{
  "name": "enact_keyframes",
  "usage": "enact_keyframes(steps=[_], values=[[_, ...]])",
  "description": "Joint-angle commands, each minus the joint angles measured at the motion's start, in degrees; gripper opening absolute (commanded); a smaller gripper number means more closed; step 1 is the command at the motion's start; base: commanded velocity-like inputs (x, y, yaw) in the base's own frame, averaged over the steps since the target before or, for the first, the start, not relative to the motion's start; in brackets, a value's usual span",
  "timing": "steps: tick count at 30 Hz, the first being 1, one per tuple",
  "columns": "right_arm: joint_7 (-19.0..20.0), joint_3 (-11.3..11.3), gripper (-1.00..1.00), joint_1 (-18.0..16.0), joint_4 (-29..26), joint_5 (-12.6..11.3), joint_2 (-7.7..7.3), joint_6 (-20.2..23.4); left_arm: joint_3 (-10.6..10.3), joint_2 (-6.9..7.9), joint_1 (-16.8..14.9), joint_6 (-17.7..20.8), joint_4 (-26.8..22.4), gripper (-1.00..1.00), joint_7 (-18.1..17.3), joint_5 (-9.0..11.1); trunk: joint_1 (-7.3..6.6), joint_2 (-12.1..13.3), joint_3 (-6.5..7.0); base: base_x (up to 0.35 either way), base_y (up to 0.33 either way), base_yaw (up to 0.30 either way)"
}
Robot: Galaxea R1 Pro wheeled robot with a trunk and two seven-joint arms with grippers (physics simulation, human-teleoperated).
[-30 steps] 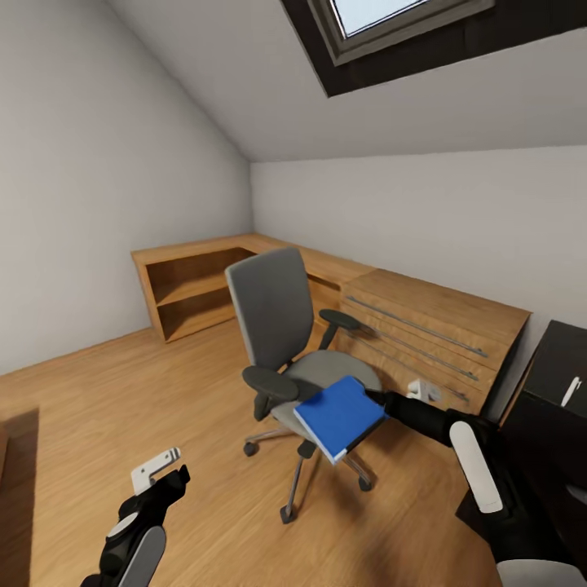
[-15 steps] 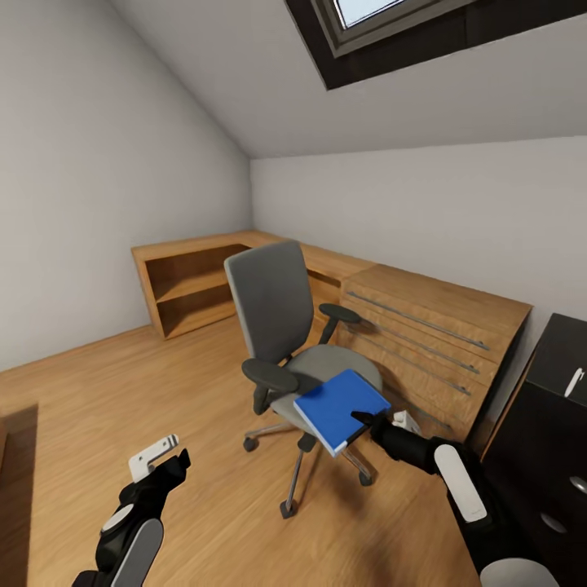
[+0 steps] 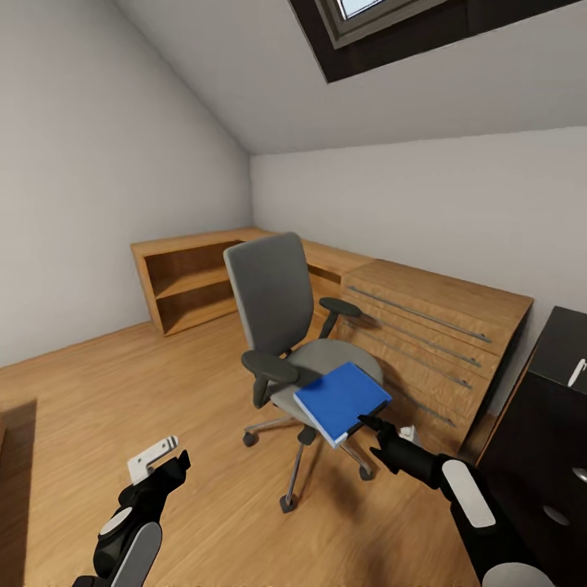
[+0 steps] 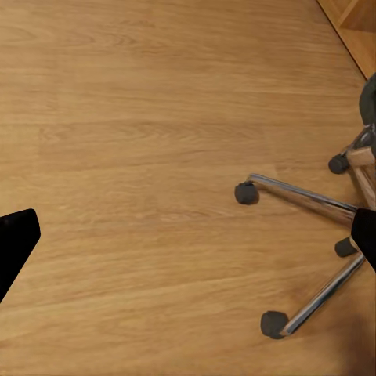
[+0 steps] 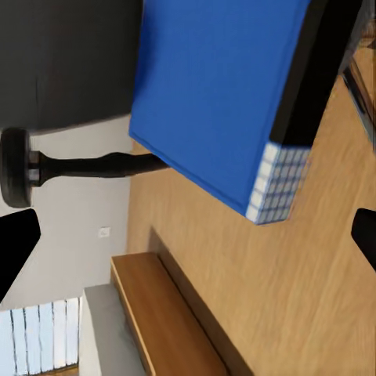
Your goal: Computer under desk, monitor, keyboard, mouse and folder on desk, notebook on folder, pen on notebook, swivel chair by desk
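The blue folder [image 3: 341,401] lies flat on the grey seat of the swivel chair [image 3: 281,326]. One corner of it sticks out past the front edge of the seat. The right gripper [image 3: 368,422] is just beside that corner, very near it, and I cannot tell if it touches. In the right wrist view the folder [image 5: 223,94] fills the space ahead, with its black and checked white edge close to the camera. The two black fingertips [image 5: 16,251] sit far apart at the sides, so this gripper is spread wide and holds nothing.

The left gripper [image 3: 159,463] hangs low over the wood floor [image 3: 98,391], well apart from the chair. Its fingers are spread wide too, with nothing between them. The left wrist view looks down on the chair's metal legs and small wheels [image 4: 247,193].

A black cabinet [image 3: 562,359] stands at the right, next to a light-wood drawer chest [image 3: 432,326].
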Motion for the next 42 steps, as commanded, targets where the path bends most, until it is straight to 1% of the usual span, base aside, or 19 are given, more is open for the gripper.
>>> enact_keyframes(steps=[1, 4, 11, 16, 19, 28, 30, 32, 35, 38, 42], values=[[0.4, -0.42, 1.0, -0.04, 0.19, 0.15, 0.03, 0.29, -0.12, 0.06, -0.03, 0.15, -0.17, 1.0, 0.47, 0.33, 0.22, -0.44, -0.24, 0.0, 0.0, 0.0], [0.66, -0.88, 1.0, -0.04, 0.4, 0.02, -0.05, -0.04, -0.12, 0.06, -0.02, 0.16, -0.27, 1.0, 0.47, 0.33, 0.88, -1.65, -0.78, 0.0, 0.0, 0.0], [0.76, -0.92, 1.0, -0.04, 0.4, 0.05, -0.31, -1.12, -0.12, 0.05, -0.03, 0.16, -0.25, 1.0, 0.47, 0.33, 2.41, -4.45, -2.04, 0.0, 0.0, 0.0], [0.77, -0.92, 1.0, -0.04, 0.38, 0.08, -0.24, -3.94, -0.12, 0.03, -0.01, 0.16, -0.24, 1.0, 0.47, 0.33, 3.51, -6.46, -2.93, 0.0, 0.0, 0.0], [0.77, -0.92, 1.0, -0.04, 0.38, 0.08, -0.24, -4.81, -0.12, 0.04, -0.03, 0.16, -0.24, 1.0, 0.47, 0.33, 4.17, -7.66, -3.47, 0.0, 0.0, 0.0], [0.84, -0.65, 1.0, -0.04, 0.82, -0.08, -0.24, -4.97, -0.21, -0.03, -0.01, 0.19, -0.24, 1.0, 0.47, 0.33, 6.15, -11.27, -5.09, 0.0, 0.0, 0.0], [1.39, -0.59, 1.0, -0.04, 0.86, -0.17, -0.24, -4.8, -0.21, -0.03, -0.01, 0.22, -0.24, 1.0, 0.47, 0.33, 6.59, -12.07, -5.45, 0.0, 0.0, 0.0], [4.52, -0.47, 1.0, -0.04, 0.94, -0.14, -0.23, -4.35, -0.88, 0.01, -0.01, 0.24, -0.24, 1.0, 0.47, 0.33, 7.03, -12.88, -5.81, 0.0, 0.0, 0.0], [6.26, -0.48, 1.0, -0.04, 1.13, -0.11, -0.23, -4.09, -1.31, 0.03, -0.04, 0.24, -0.24, 1.0, 0.47, 0.33, 7.68, -14.08, -6.34, 0.0, 0.0, 0.0], [7.15, -0.51, 1.0, -0.04, 1.82, -0.1, -0.23, -3.98, -1.52, 0.05, -0.03, 0.25, -0.24, 1.0, 0.47, 0.33, 8.34, -15.28, -6.88, 0.0, 0.0, 0.0], [7.4, -0.55, 1.0, -0.04, 2.62, -0.09, -0.2, -3.95, -1.59, 0.06, -0.02, 0.25, -0.13, 1.0, 0.47, 0.32, 9.22, -16.89, -7.6, 0.0, 0.0, 0.0]])
